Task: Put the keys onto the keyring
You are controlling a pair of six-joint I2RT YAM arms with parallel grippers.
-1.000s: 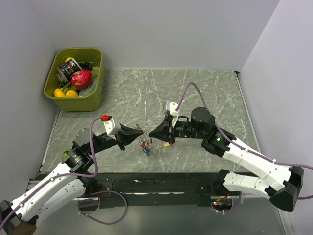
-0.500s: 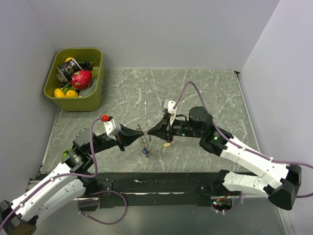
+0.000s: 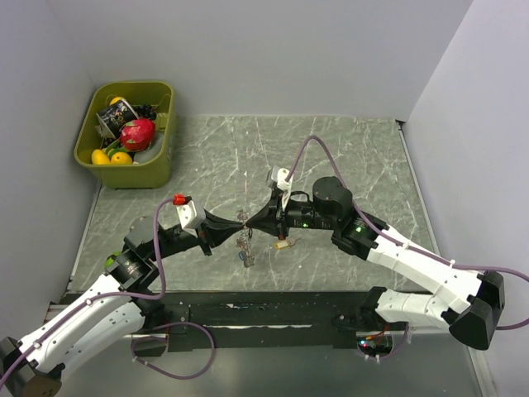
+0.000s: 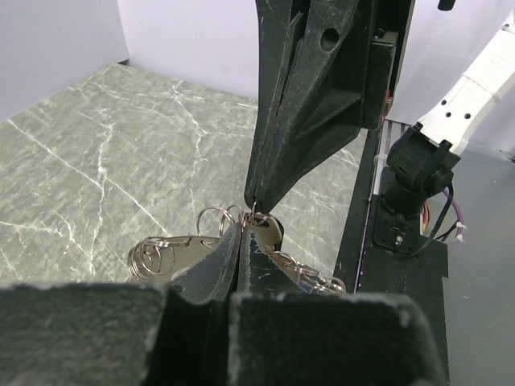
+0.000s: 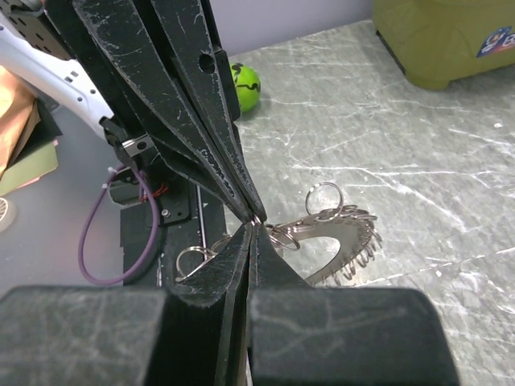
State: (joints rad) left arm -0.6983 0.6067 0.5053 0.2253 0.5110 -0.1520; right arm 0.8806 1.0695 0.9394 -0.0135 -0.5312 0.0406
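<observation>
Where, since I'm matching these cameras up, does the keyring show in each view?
Top external: the keyring sits just below centre, under the meeting tips of the left gripper and right gripper.
Left wrist: lower left of centre, silver loops beside the near gripper's tip.
Right wrist: right of centre, a curved metal piece edged with small silver rings.
Shared landmark: the spot where both grippers' closed tips meet, seen in all three views.

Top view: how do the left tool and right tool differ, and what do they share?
The left tool points right; the right tool points left. The left tool's wrist carries a red cap; the right tool's has none. Both are shut, tips meeting at the keyring.
</observation>
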